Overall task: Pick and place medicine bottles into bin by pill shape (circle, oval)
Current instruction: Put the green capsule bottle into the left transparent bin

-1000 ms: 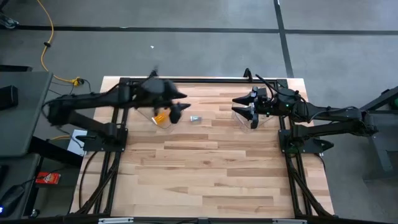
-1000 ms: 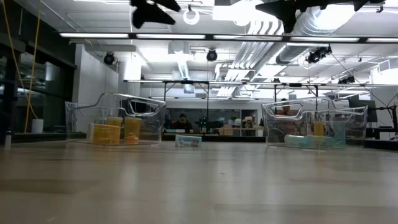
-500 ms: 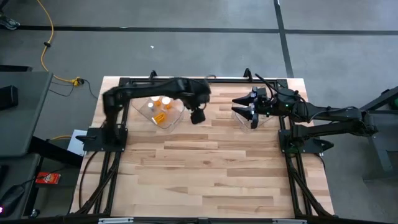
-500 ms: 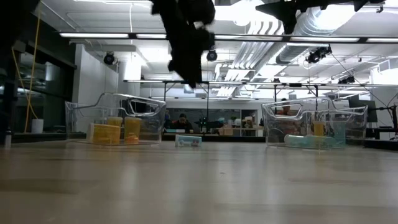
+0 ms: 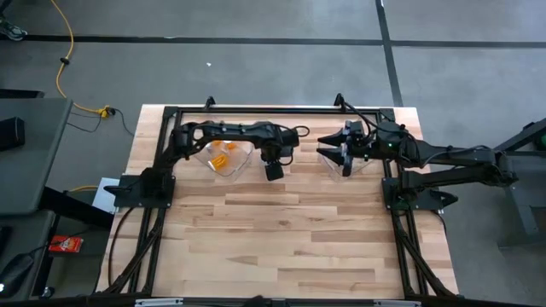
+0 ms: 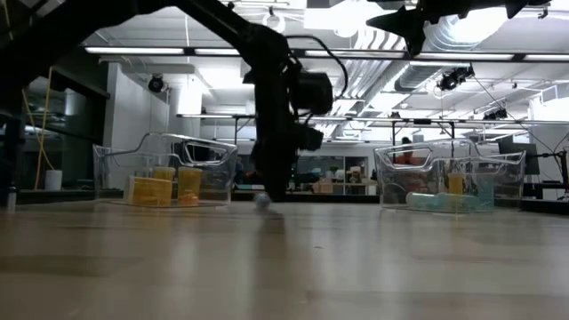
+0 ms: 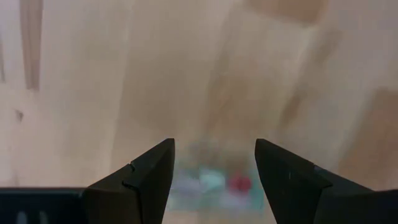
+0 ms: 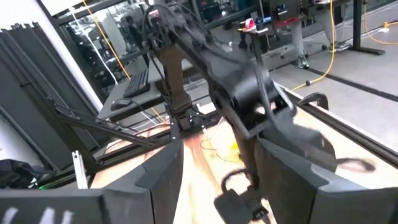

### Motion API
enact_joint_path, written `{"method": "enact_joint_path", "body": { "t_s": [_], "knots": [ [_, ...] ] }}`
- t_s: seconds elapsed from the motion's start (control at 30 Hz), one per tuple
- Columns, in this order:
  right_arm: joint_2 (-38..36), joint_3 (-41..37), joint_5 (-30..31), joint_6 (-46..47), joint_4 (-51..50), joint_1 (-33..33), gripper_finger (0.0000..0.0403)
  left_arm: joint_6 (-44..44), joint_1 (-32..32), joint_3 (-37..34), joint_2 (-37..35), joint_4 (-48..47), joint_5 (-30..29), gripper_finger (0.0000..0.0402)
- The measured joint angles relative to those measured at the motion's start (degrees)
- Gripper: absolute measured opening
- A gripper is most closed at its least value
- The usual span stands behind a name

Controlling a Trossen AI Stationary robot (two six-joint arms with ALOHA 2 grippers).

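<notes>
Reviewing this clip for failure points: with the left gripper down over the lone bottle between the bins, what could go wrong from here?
The left gripper has open fingers straddling the small pale bottle, which lies on its side and might roll or squirt out on closing. The gripper tips sit almost on the table, so they may scrape it. The left bin stands close beside the arm.

Grey floor [image 5: 256,60] with dark tape lines; yellow cable [image 5: 60,51] lying on it. Ceiling strip lights [image 6: 498,57] lit, white ducts.
</notes>
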Motion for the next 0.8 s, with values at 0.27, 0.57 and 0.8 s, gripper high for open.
{"method": "enact_joint_path", "body": {
  "t_s": [0.27,0.57,0.8],
  "knots": [
    [0.66,0.01,0.14,1.33,-0.13,-0.02,0.0193,2.67,-0.01,-0.08,1.04,0.98,-2.02,0.0211],
    [1.68,0.01,0.65,1.11,0.03,-0.02,0.0193,5.59,0.02,5.06,0.97,-3.74,-2.64,0.0211],
    [1.79,0.01,0.65,1.11,-0.01,-0.02,0.0193,18.28,-0.72,10.29,-0.01,-8.17,-2.70,0.0211]
  ]
}}
